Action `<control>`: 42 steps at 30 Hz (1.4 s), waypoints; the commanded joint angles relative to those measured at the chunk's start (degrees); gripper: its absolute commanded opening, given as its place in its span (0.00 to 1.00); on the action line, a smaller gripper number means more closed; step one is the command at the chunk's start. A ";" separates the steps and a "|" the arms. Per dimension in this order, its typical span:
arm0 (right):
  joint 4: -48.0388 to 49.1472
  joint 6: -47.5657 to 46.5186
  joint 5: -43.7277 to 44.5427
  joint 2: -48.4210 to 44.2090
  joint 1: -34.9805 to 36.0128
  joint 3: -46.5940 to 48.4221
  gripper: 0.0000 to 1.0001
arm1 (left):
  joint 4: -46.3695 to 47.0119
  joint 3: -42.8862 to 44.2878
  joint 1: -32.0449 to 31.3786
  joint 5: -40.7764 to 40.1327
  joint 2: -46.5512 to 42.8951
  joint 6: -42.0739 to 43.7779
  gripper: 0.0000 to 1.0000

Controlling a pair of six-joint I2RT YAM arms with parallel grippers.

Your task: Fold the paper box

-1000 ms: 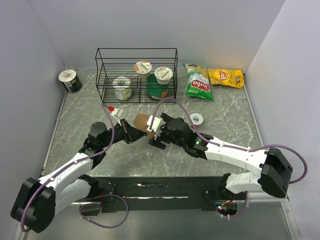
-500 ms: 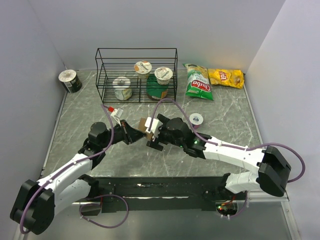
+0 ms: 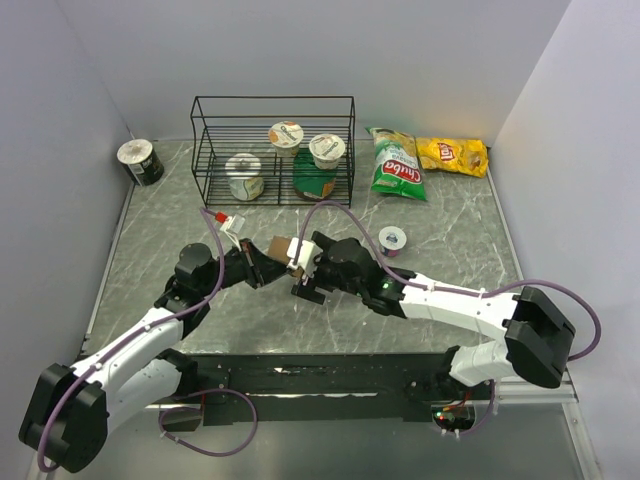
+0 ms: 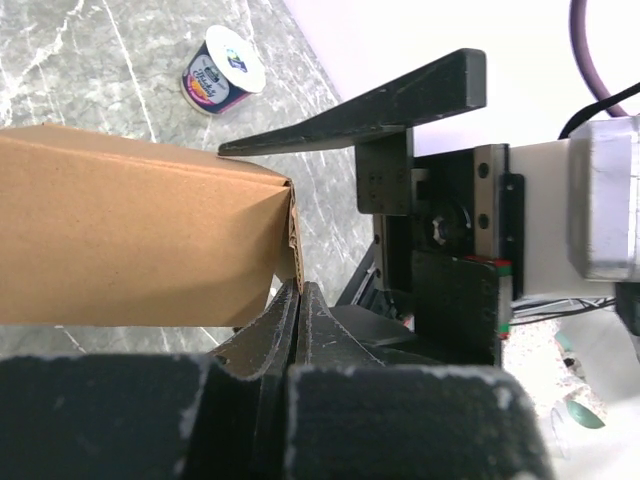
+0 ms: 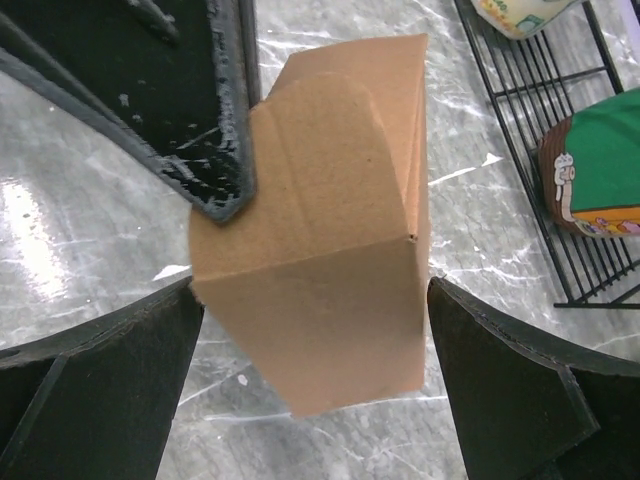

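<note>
Brown cardboard is already standing as a box body rather than a flat sheet. The paper box (image 3: 280, 247) has creased walls and square corners, and in the right wrist view a round-cornered flap lies over one end (image 5: 320, 230). That puts the folding well along, by my reading. What seems left is tucking that flap home and closing the other end, which no view shows.

It sits at the middle of the table (image 3: 450, 230), between the two arms. It appears to be lifted off the marble, though I cannot be sure.

The left gripper (image 3: 260, 263) is fully closed, its fingertips (image 4: 297, 292) pinching a thin edge or seam at one corner of the box (image 4: 130, 230). The right gripper (image 3: 297, 270) is spread as wide as it goes and straddles the box. Its left finger sits just beside a lower corner, the other stands slightly off the opposite wall, and it grips nothing.

From above the box is mostly covered by the two grippers. Judging from the wrist views, its long axis runs steeply up and down, from the left gripper toward the table. The flapped end is at the top, where the left gripper holds it.
</note>
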 commanded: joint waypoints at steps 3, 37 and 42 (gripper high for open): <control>7.67 -0.21 3.10 0.81 0.20 -1.04 1.00 | 2.32 2.28 0.07 2.42 -1.07 -2.82 0.01; -16.89 1.63 -0.74 -0.42 -0.94 4.40 0.64 | -16.65 10.01 1.74 -10.93 -6.87 6.66 0.98; -30.44 3.48 -4.18 0.98 -3.31 11.34 0.64 | -22.19 9.67 4.20 -14.80 -9.15 10.53 0.96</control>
